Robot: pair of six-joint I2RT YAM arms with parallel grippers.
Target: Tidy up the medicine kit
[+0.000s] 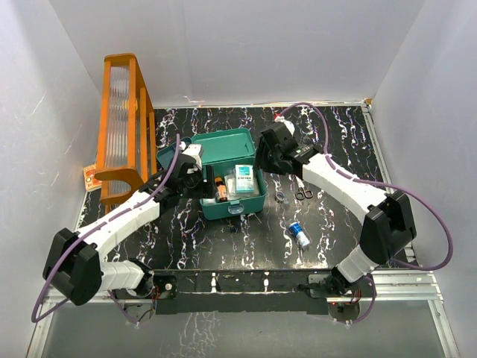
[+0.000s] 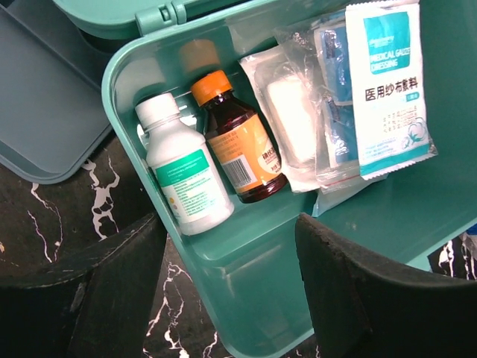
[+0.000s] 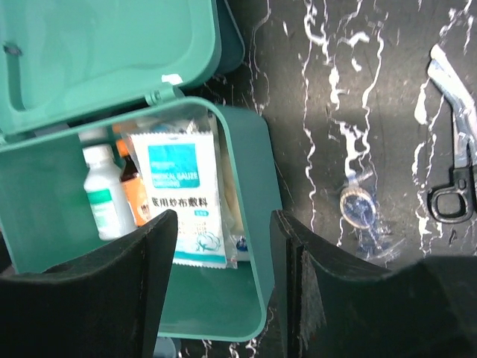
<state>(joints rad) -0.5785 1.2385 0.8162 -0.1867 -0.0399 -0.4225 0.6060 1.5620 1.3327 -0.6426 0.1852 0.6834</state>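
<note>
The teal medicine kit (image 1: pixel 250 203) stands open at the table's middle with its lid (image 1: pixel 223 143) tipped back. Inside lie a white bottle (image 2: pixel 182 168), an amber bottle with an orange cap (image 2: pixel 238 142), clear packets (image 2: pixel 294 119) and a white gauze packet (image 2: pixel 387 82). My left gripper (image 2: pixel 231 287) is open, its fingers (image 2: pixel 82 291) astride the kit's left wall (image 2: pixel 246 276). At the opposite side my right gripper (image 3: pixel 223 276) is open, with the kit's right wall (image 3: pixel 257 224) between its fingers (image 3: pixel 335 291). Neither holds anything.
A tall orange rack (image 1: pixel 123 127) stands at the back left, a small card (image 1: pixel 91 177) beside it. A darker divided tray (image 2: pixel 45 112) lies left of the kit. Scissors (image 1: pixel 303 194), a small clear-wrapped item (image 1: pixel 281 198) and a blue roll (image 1: pixel 299 234) lie to the kit's right.
</note>
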